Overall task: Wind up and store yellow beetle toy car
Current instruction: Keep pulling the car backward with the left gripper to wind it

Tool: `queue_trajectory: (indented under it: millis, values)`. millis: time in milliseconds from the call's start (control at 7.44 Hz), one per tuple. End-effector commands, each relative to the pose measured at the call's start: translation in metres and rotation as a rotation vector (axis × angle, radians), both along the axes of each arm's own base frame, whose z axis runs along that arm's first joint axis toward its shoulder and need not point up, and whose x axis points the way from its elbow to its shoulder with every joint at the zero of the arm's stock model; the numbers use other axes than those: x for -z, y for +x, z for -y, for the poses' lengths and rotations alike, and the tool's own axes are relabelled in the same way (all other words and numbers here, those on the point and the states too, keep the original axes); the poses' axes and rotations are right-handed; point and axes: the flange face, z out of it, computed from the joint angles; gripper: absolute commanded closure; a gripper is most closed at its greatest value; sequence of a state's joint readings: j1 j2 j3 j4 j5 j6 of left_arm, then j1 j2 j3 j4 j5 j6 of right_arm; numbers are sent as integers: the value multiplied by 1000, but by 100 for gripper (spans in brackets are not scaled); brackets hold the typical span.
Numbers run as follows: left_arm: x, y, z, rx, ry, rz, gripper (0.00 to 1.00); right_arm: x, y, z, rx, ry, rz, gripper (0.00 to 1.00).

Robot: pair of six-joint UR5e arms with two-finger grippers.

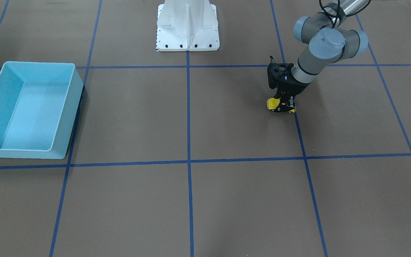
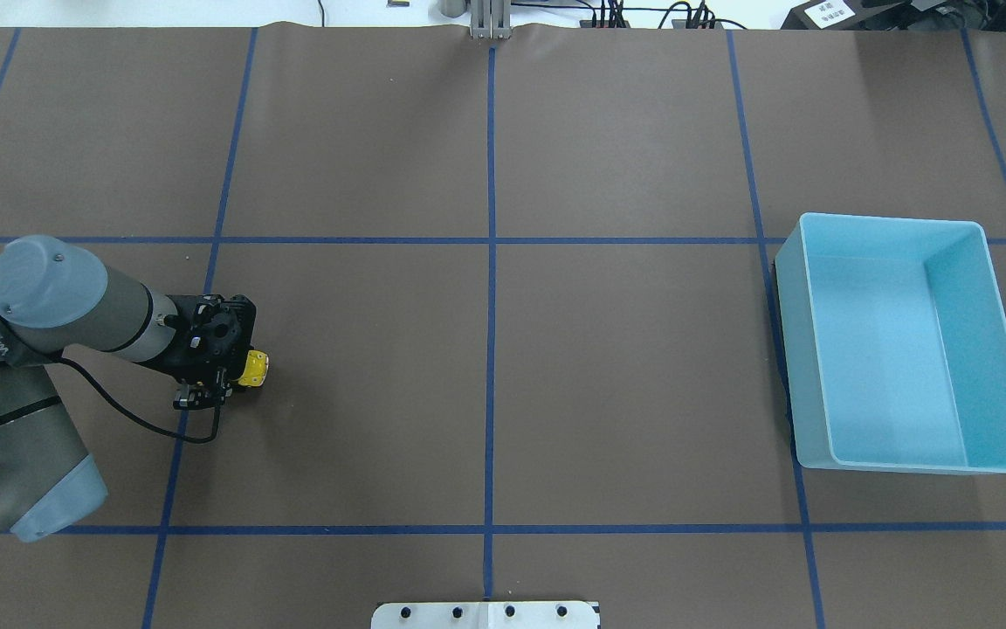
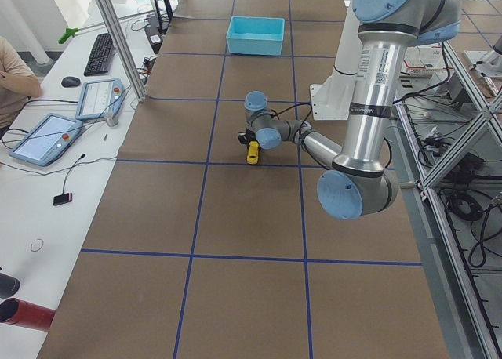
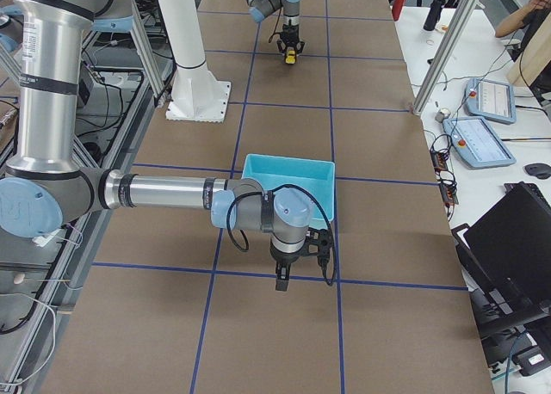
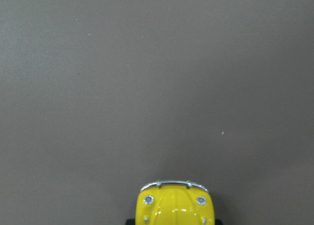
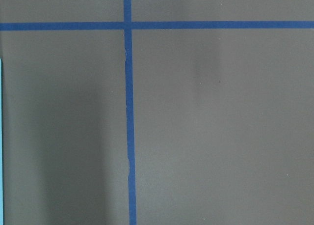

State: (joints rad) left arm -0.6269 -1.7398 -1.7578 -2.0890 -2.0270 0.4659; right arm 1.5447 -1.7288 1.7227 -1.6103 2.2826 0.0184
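Note:
The yellow beetle toy car point(image 1: 272, 104) stands on the brown table on the robot's left side. My left gripper point(image 1: 284, 105) is down over it, its fingers closed on the car's sides, with the car's nose sticking out. The car also shows in the overhead view point(image 2: 253, 368), under the left gripper point(image 2: 222, 374), and at the bottom of the left wrist view point(image 5: 174, 206). The light blue bin point(image 2: 892, 221) stands far off on the robot's right side. My right gripper point(image 4: 297, 272) hangs over the table just beside the bin point(image 4: 288, 160); it is open.
Blue tape lines divide the brown table point(image 2: 485, 384) into squares. The white robot base point(image 1: 187, 26) stands at the table's edge. The bin is empty. Operators' desks with tablets point(image 3: 47, 135) lie beyond the far table edge.

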Motion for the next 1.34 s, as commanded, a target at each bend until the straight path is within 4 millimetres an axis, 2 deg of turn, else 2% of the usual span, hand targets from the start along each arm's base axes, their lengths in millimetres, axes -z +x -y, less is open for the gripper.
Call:
queue_trajectory:
  millis: [0, 538, 1209]
  values:
    - [-11, -4, -5, -2, 0, 1, 97, 0, 0, 0, 0, 0, 0, 0]
    - [-17, -9, -8, -4, 7, -10, 97, 1, 0, 0, 0, 1, 0, 0]
    - [-36, -20, -16, -6, 14, -23, 97, 0, 0, -1, 0, 0, 0, 0]
